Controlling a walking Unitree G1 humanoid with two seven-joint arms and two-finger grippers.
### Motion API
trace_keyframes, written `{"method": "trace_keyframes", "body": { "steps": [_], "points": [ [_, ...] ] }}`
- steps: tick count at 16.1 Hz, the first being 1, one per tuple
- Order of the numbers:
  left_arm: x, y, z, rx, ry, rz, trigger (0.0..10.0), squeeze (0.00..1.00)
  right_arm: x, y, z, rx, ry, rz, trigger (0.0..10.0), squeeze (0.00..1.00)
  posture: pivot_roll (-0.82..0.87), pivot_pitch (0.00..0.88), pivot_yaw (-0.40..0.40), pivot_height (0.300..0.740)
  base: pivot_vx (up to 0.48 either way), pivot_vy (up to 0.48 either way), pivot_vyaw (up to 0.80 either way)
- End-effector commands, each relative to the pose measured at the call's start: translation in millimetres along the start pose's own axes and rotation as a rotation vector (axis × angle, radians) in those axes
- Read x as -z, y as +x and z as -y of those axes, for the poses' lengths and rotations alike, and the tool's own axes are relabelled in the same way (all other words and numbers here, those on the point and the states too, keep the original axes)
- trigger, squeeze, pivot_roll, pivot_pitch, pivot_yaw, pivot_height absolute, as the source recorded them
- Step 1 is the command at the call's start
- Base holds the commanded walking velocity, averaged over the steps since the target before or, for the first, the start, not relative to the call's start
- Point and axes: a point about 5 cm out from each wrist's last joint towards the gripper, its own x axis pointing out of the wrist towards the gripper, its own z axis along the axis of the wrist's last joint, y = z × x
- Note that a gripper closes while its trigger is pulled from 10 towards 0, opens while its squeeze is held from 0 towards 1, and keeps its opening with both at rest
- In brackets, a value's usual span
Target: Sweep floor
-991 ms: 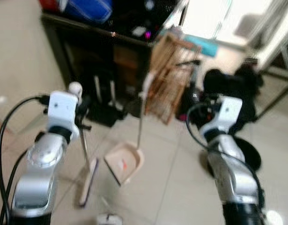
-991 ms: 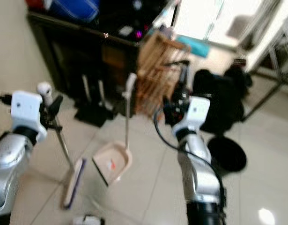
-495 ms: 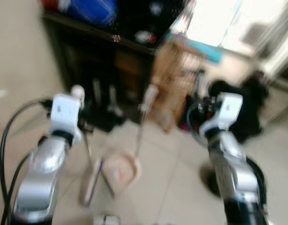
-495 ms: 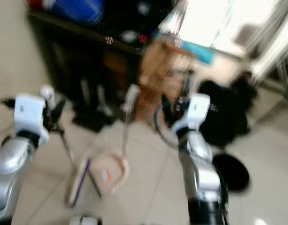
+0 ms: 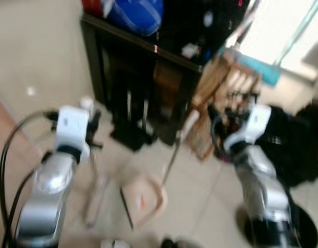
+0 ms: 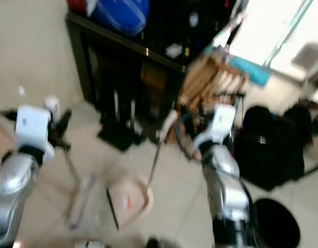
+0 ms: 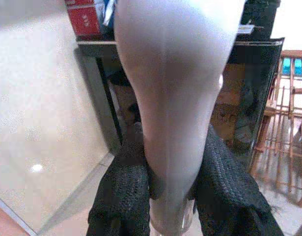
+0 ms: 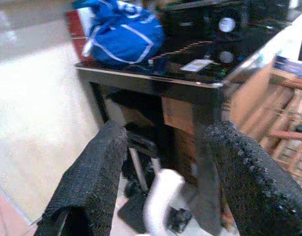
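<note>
My left gripper is shut on the thin handle of the broom, whose long head rests on the tiled floor to my left. In the left wrist view the white broom handle sits clamped between the black fingers. A beige dustpan stands on the floor in the middle, its long handle rising to a white grip. My right gripper is open, just right of that grip and apart from it. The right wrist view shows the dustpan grip ahead, between the spread fingers.
A dark cabinet with a blue bag on top stands ahead against the wall. A wooden rack leans beside it. Black bags and a black round bin lie to the right. Views are blurred.
The whole picture has shifted, so the camera has moved. My right gripper now stands closer to the dustpan's grip. My left gripper keeps its hold on the broom.
</note>
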Motion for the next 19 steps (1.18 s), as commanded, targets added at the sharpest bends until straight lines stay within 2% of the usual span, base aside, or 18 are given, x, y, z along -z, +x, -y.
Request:
{"method": "trace_keyframes", "body": {
  "steps": [1,2,6,8,12,17,19],
  "points": [
    [-5,-4.2,-4.1,-0.024,0.036,0.026,10.0,0.0,1,1.8,-3.5,-0.034,0.007,0.002,10.0,0.0,0.2,0.105,-0.11,0.74,0.0,0.0,0.0],
    [-4,-5.7,-5.6,-0.027,0.041,0.021,10.0,0.0,4,2.5,-2.0,-0.041,0.02,-0.003,10.0,1.0,0.2,0.108,-0.111,0.74,0.0,0.0,0.0],
    [-3,-7.3,-4.8,-0.022,0.044,0.019,10.0,0.0,11,4.2,1.7,-0.069,0.049,-0.028,10.0,1.0,0.2,0.11,-0.112,0.74,0.0,0.0,0.0],
    [-1,-9.0,-2.8,0.001,0.039,0.014,10.0,0.0,27,9.0,6.6,-0.12,0.015,-0.124,10.0,1.0,0.21,0.112,-0.113,0.74,0.0,0.0,0.0],
    [2,-13.5,-4.8,0.004,0.052,0.003,10.0,0.0,44,15.9,7.8,-0.135,-0.038,-0.191,10.0,1.0,0.24,0.116,-0.121,0.74,0.0,0.0,0.0],
    [5,-19.6,-3.8,0.017,0.041,-0.008,10.0,0.0,55,27.4,2.6,-0.125,0.028,-0.183,10.0,1.0,0.25,0.116,-0.115,0.74,0.0,0.0,0.0],
    [5,-19.3,-1.7,0.031,0.041,-0.009,10.0,0.0,63,28.7,5.2,-0.104,0.025,-0.206,10.0,1.0,0.26,0.121,-0.11,0.74,0.0,0.0,0.0]
  ]
}}
